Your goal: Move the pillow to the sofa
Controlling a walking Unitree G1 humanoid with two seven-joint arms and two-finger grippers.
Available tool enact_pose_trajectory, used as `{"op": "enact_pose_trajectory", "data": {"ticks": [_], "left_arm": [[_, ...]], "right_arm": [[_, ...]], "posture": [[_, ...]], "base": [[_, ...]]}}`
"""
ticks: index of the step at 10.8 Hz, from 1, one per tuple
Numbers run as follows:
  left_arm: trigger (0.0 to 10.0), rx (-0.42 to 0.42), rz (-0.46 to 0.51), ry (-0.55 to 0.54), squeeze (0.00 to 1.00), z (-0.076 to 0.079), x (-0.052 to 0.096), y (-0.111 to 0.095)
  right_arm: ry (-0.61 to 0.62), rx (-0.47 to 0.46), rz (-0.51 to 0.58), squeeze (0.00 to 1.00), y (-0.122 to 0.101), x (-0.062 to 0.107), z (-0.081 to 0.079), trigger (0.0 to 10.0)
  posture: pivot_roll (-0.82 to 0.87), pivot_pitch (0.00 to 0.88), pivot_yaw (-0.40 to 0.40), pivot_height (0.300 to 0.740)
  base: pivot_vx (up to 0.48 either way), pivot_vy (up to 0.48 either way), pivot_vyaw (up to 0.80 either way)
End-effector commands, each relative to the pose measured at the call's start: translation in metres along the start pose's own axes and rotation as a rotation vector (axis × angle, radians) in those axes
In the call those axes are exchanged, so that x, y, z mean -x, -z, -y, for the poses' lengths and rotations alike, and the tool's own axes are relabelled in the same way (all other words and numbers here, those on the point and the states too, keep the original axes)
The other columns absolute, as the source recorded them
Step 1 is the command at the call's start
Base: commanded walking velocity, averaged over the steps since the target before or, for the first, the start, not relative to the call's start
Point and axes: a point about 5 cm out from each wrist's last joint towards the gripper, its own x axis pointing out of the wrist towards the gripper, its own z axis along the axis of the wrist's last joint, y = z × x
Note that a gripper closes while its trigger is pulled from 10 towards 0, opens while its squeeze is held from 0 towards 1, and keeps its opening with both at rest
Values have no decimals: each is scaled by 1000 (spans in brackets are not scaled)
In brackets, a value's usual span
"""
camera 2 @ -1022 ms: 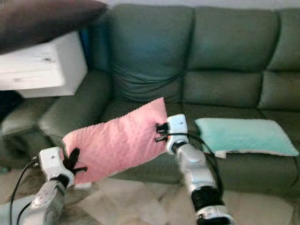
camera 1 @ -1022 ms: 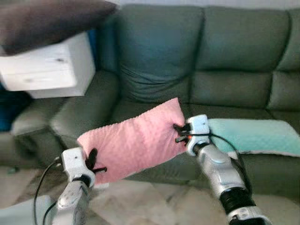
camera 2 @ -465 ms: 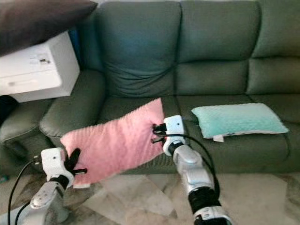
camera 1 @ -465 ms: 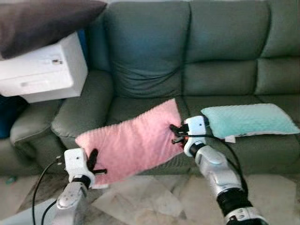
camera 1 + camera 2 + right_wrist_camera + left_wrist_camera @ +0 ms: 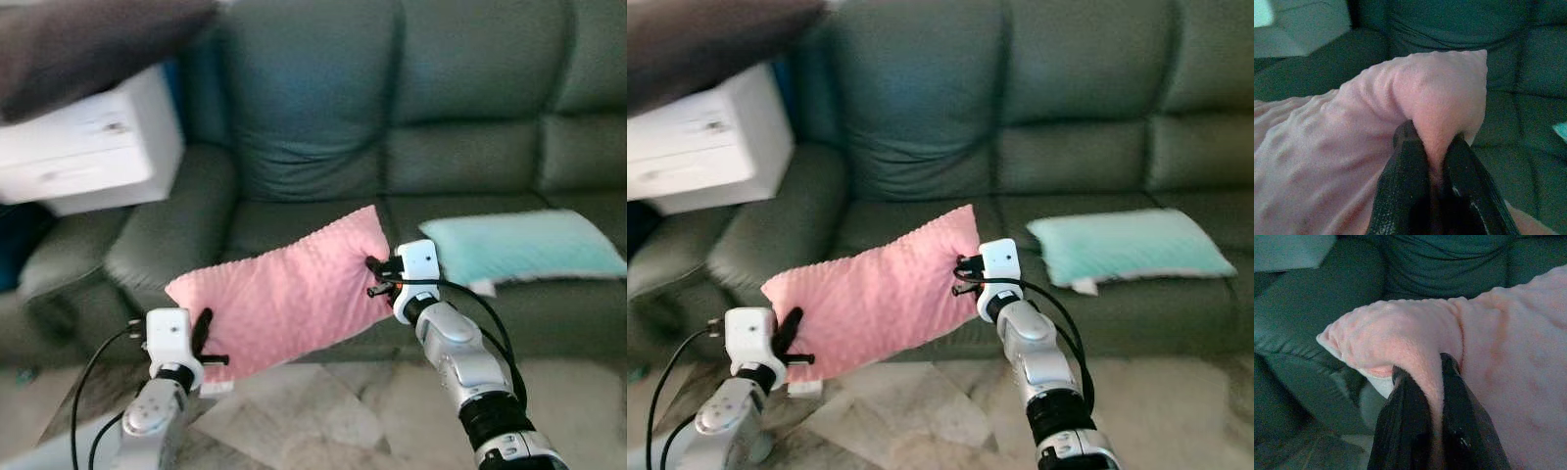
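Pink and dimpled, the pillow (image 5: pixel 282 296) hangs in the air in front of the green sofa (image 5: pixel 392 137), stretched between the two claws: the left claw (image 5: pixel 204 343) is clenched on its lower left corner and the right claw (image 5: pixel 377 276) on its upper right edge, each pinching a fold of fabric between its fingers (image 5: pixel 1405 431). Since half a second ago both grips have stayed as they were, the pillow tilted the same way. A mint pillow (image 5: pixel 519 250) lies on the sofa seat to the right.
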Motion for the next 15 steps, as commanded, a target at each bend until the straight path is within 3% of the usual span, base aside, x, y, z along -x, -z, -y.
{"op": "enact_pose_trajectory", "data": {"ticks": [1,5,6,15], "left_arm": [[10000,5,7,11,0,2,-4,-2],[10000,26,26,54,0,11,-9,-4],[10000,56,42,73,0,14,-8,-5],[10000,64,33,101,0,16,-7,-2]], "right_arm": [[17,12,42,0,-10,0,3,10000],[16,16,48,0,-10,1,2,10000],[-5,12,58,0,-11,1,-1,10000],[-19,23,57,0,-11,3,-2,10000]], "posture": [[-223,51,60,740],[-231,54,62,740],[-230,54,61,740],[-235,51,64,740]], "base": [[0,0,-763],[0,0,-759],[277,0,0],[422,0,0]]}}
